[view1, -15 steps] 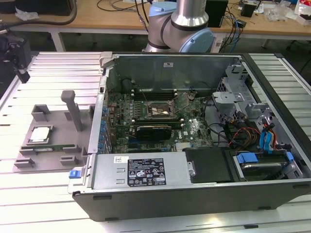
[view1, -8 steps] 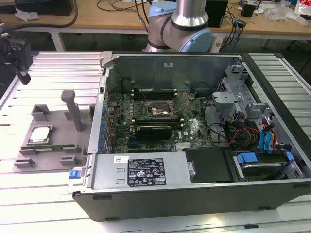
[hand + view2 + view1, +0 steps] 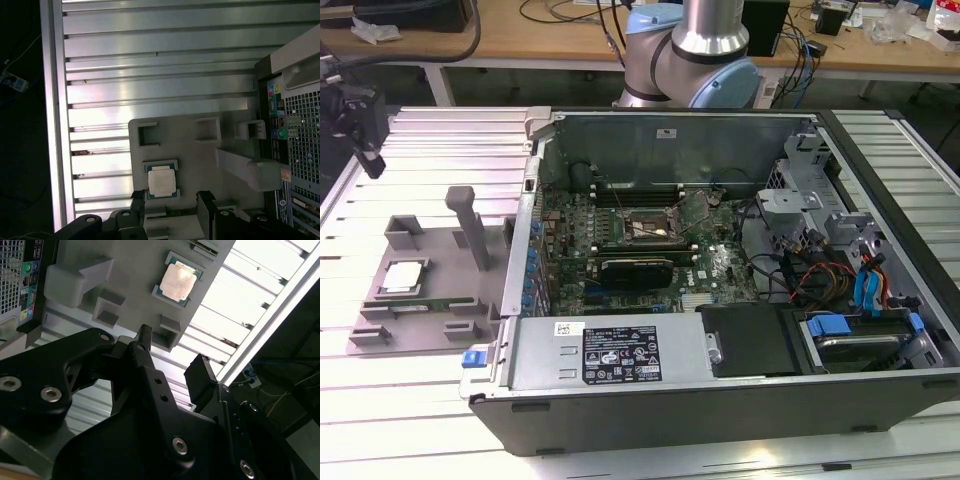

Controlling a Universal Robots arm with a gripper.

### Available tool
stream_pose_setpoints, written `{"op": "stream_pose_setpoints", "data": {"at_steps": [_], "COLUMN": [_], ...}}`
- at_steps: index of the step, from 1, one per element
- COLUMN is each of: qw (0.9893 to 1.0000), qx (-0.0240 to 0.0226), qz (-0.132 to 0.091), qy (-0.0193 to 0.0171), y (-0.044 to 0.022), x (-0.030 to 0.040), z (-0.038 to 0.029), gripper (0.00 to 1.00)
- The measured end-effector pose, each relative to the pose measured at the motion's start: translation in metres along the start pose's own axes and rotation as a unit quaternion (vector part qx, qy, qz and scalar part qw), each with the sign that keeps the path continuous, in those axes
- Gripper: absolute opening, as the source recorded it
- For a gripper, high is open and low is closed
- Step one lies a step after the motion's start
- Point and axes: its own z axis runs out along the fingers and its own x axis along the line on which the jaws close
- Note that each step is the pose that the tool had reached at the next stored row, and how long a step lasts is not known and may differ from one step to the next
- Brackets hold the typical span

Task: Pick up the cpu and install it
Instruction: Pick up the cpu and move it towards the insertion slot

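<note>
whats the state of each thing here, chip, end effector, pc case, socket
silvery square cpu with pale rim: lying flat in the grey holder tray, not picked up
black two-fingered end effector: open, holding nothing, clear of the cpu
black desktop computer case: on its side, side panel off, inside exposed
black-framed square socket: looks empty, no chip seated

The black pincer hangs over the slatted table, its two fingers spread apart with nothing between them. Just past the tips, the cpu lies flat in its recess on the grey holder plate, lid up, untouched. A raised block stands near it, and the computer case's port panel sits at the frame's edge.
</note>
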Motion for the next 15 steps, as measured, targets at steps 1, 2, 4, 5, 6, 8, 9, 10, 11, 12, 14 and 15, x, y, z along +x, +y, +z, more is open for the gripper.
{"op": "stream_pose_setpoints", "data": {"at_steps": [1,2,4,5,6,8,9,10,11,12,14,15], "qw": [1.0000,1.0000,1.0000,1.0000,1.0000,1.0000,1.0000,1.0000,1.0000,1.0000,1.0000,1.0000], "qx": [0.0000,0.0000,0.0000,0.0000,0.0000,0.0000,0.0000,0.0000,0.0000,0.0000,0.0000,0.0000], "qz": [0.000,0.000,0.000,0.000,0.000,0.000,0.000,0.000,0.000,0.000,0.000,0.000], "qy": [0.0000,0.0000,0.0000,0.0000,0.0000,0.0000,0.0000,0.0001,0.0000,0.0000,0.0000,0.0001], "y": [0.0000,0.0000,0.0000,-0.0001,-0.0001,-0.0001,-0.0001,-0.0001,-0.0002,-0.0002,-0.0002,-0.0002], "x": [0.0000,0.0000,0.0000,0.0001,0.0001,0.0001,0.0002,0.0002,0.0002,0.0002,0.0002,0.0003], "z": [0.0006,0.0012,0.0022,0.0027,0.0038,0.0049,0.0055,0.0060,0.0068,0.0072,0.0086,0.0092], "gripper": [0.55,0.55,0.55,0.55,0.55,0.55,0.55,0.55,0.55,0.55,0.55,0.55]}}
